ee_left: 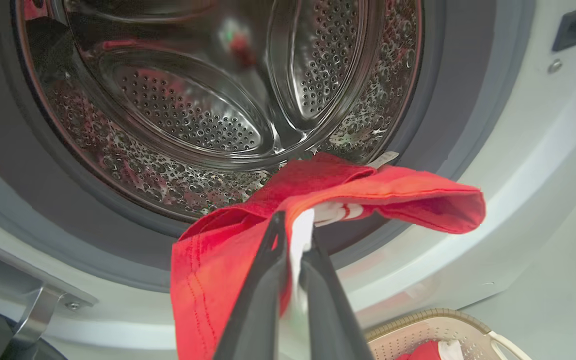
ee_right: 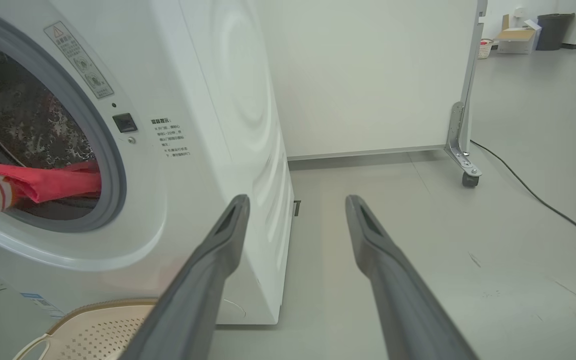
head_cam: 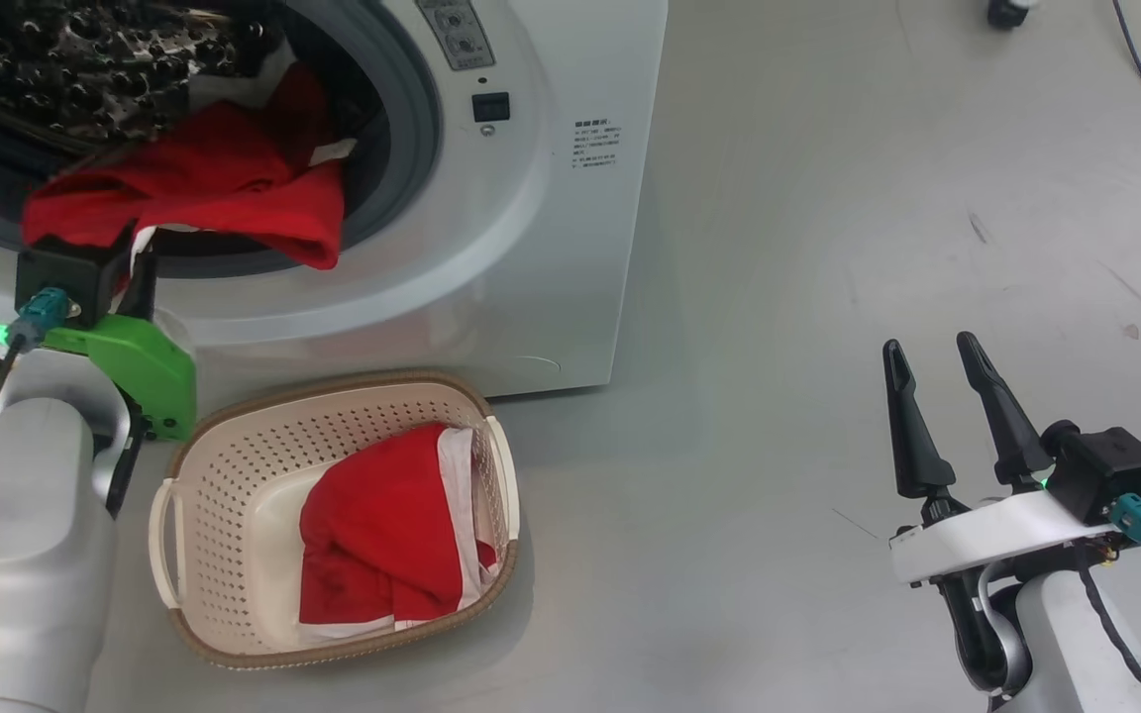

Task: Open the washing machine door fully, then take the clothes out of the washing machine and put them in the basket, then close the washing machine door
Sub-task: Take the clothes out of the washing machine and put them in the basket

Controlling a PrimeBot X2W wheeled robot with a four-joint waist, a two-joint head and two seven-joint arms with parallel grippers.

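The left gripper point(ee_left: 294, 226) is pinched on the white-lined hem of a red garment point(ee_left: 363, 192) drooping over the washing machine point(head_cam: 551, 248) porthole lip, with the basket point(head_cam: 234, 436) on the floor below; the right gripper point(head_cam: 939, 361) hangs wide and empty. Light, limp cloth, I'd judge; it will sag and trail, so a bunched fold should hold better than a thin hem.

Background, as I see it: smooth grey floor point(ee_right: 533, 115), lightly scuffed; a white partition panel point(ee_right: 368, 75) on a metal-bracketed caster point(ee_right: 469, 180); a black cable point(ee_right: 543, 202) trailing beside it; far behind, a cardboard box point(ee_right: 515, 41) and dark bin point(ee_right: 553, 31).
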